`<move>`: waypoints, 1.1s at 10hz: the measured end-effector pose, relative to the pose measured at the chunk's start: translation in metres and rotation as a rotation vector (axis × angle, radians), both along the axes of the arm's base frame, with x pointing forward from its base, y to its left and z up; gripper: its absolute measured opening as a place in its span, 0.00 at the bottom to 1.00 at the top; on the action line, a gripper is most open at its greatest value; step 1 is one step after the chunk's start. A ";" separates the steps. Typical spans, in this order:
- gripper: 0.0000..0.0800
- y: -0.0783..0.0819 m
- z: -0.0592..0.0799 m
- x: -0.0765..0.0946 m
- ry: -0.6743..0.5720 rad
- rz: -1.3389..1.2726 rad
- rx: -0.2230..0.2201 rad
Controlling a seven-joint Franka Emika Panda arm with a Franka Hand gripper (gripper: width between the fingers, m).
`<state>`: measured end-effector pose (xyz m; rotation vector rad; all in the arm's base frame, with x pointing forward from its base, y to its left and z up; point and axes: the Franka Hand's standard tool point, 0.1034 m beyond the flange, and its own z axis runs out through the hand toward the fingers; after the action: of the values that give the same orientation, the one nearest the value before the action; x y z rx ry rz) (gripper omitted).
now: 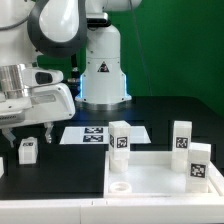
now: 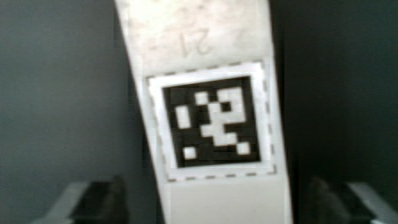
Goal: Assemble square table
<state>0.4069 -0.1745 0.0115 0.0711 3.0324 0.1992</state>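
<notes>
My gripper point(image 1: 27, 138) hangs low over the black table at the exterior view's left. A short white leg point(image 1: 27, 150) with a tag sticker sits right under it. In the wrist view this leg point(image 2: 214, 110) runs lengthwise between my fingers point(image 2: 89, 200), and a dark gap shows on each side of it. The gripper point(image 2: 214, 203) is open, straddling the leg without touching it. The white square tabletop point(image 1: 150, 172) lies flat at the front right, with a round corner hole point(image 1: 120, 186) facing me.
Three more tagged legs are in view: one point(image 1: 120, 138) at the slab's back left corner, one point(image 1: 181, 137) further right and one point(image 1: 201, 165) near the right edge. The marker board point(image 1: 95, 133) lies to the right of the gripper. The robot base point(image 1: 103, 75) stands at the back.
</notes>
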 end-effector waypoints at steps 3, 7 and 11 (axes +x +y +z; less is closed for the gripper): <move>0.80 -0.004 0.031 0.021 -0.089 0.174 0.001; 0.81 0.009 0.039 0.040 -0.185 0.760 -0.068; 0.81 0.007 0.040 0.041 -0.218 1.064 -0.111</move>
<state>0.4477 -0.1677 0.0513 -1.4465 2.5250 0.0919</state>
